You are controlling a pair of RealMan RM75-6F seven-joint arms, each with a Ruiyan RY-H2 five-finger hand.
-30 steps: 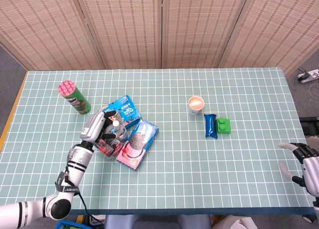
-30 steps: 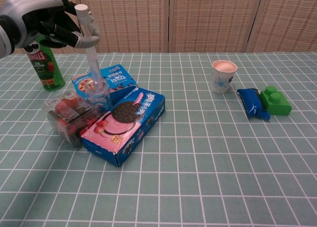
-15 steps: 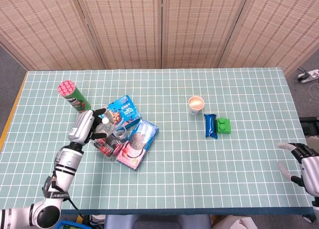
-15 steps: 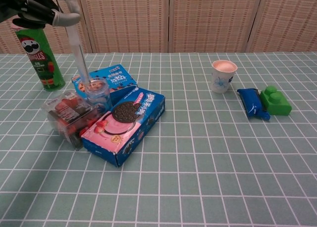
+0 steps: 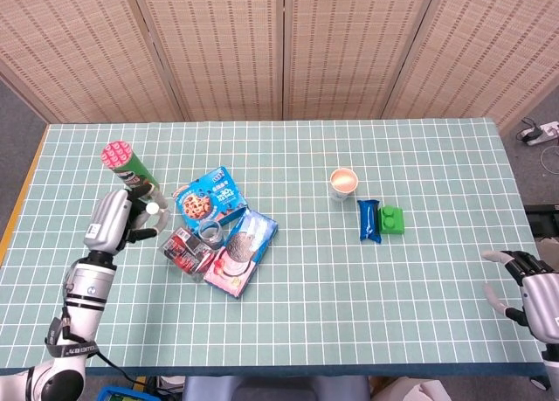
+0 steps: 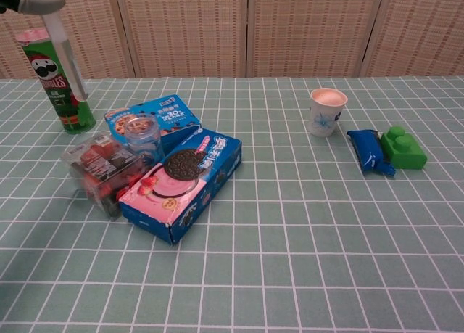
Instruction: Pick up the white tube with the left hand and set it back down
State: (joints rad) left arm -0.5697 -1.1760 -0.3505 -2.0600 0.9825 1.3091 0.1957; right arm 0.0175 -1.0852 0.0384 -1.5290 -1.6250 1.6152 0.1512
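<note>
Left hand (image 5: pixel 112 219) shifted leftward, white tube (image 6: pixel 65 61) aloft.

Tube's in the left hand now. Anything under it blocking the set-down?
Yes. The left hand holds the white tube upright right by the green chips can, with the clear snack container just in front.

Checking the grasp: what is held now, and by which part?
The left hand grips the white tube near its capped top; the right hand holds nothing.
</note>
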